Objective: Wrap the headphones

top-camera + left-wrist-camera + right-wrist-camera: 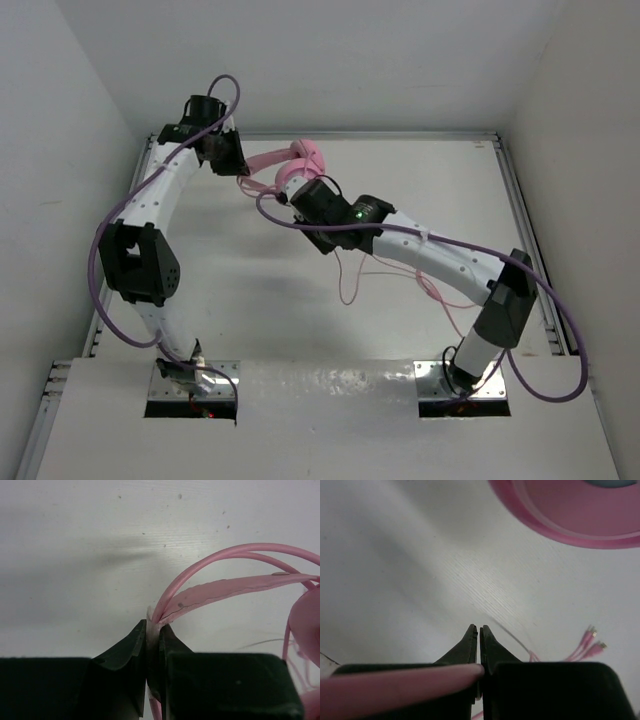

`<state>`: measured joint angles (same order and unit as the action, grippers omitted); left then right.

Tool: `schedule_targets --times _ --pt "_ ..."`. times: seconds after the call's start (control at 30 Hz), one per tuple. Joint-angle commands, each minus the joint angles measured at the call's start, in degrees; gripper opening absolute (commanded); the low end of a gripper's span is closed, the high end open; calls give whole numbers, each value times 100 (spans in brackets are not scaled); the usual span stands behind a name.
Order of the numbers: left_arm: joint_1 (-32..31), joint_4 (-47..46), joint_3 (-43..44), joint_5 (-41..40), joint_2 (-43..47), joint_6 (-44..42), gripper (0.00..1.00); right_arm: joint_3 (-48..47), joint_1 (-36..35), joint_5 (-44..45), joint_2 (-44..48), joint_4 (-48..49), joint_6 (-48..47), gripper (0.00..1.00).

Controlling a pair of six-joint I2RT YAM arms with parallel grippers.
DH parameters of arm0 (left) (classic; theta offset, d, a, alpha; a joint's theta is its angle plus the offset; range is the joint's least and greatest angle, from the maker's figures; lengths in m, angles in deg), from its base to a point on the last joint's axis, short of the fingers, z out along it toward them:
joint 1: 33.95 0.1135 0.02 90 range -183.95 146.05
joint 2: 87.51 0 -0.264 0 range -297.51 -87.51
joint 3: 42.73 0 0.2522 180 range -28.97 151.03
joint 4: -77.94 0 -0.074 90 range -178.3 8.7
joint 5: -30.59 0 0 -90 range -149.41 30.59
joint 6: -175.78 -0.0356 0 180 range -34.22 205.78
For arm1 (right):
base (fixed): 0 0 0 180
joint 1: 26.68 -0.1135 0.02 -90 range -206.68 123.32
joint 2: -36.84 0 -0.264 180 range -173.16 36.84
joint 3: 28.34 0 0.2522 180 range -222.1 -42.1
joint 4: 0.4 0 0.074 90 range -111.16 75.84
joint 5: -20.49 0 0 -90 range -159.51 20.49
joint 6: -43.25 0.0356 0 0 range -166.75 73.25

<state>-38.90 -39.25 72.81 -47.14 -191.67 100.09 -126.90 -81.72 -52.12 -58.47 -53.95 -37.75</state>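
The pink headphones (pixel 300 158) are held up above the table, earcups to the right and the thin headband (pixel 262 160) stretching left. My left gripper (pixel 238 168) is shut on the headband's end; in the left wrist view the bands (pixel 225 557) arc out of the closed jaws (pixel 154 624). My right gripper (pixel 290 192) sits just in front of an earcup (pixel 570 515), shut (pixel 479 630), with the pink cable (pixel 395 687) running into the jaws from the left. The rest of the cable (pixel 346 285) trails loose on the table toward the right arm. Its plugs (pixel 590 639) lie nearby.
White walls enclose the table (pixel 250 300) on the left, back and right. Thick purple arm cables (pixel 100 270) loop beside both arms. The right arm's links (pixel 440 260) cross above part of the loose pink cable.
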Motion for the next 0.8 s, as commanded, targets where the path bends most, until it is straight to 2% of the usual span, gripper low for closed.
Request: schedule_targets --times 0.0,0.03,0.1,0.13,0.17,0.27,0.37,0.43,0.5,0.57,0.6,0.67,0.7,0.77 --pt "-85 -950 0 -1357 308 -604 0 -1107 -191 518 -31 -975 -108 0" --pt "-85 -968 26 -1394 326 -596 0 -1153 -191 1033 -206 -1526 -65 0" --pt "-85 -1003 149 -1255 326 -622 0 -1154 -182 1712 -347 -1960 49 0" --pt "-94 -1030 176 -1088 335 -648 0 -1171 -191 2464 -418 -2371 206 0" --pt "-103 -1073 193 -1017 335 -674 0 -1197 -191 2854 -566 -2576 251 0" --pt "-137 -1118 167 -868 309 -736 0 -1767 -182 3865 -953 -3279 314 0" --pt "-225 -1083 80 -657 326 -1069 0 -2636 -182 4123 -1156 -3422 -72 0" --pt "-296 -1021 -43 -516 335 -1385 0 -3165 -173 4019 -1139 -2968 -562 0" --pt "-392 -960 -131 -305 361 -1639 0 -3193 -173 3502 -930 -2100 -1124 0" --pt "-437 -1038 -351 -348 388 -1589 0 -3262 -156 2844 -780 -1639 -1399 0" --pt "-419 -1221 -447 -348 388 -1310 0 -3306 -173 1927 -657 -1324 -1566 0" --pt "-367 -1267 -343 194 213 -941 0 -3298 -173 791 -568 -1067 -1602 0" --pt "-340 -1241 -116 675 142 -782 0 -3237 -164 584 -507 -1005 -1576 0" --pt "-314 -1223 131 1065 -7 -343 0 -2764 -173 433 -393 -882 -1594 0"
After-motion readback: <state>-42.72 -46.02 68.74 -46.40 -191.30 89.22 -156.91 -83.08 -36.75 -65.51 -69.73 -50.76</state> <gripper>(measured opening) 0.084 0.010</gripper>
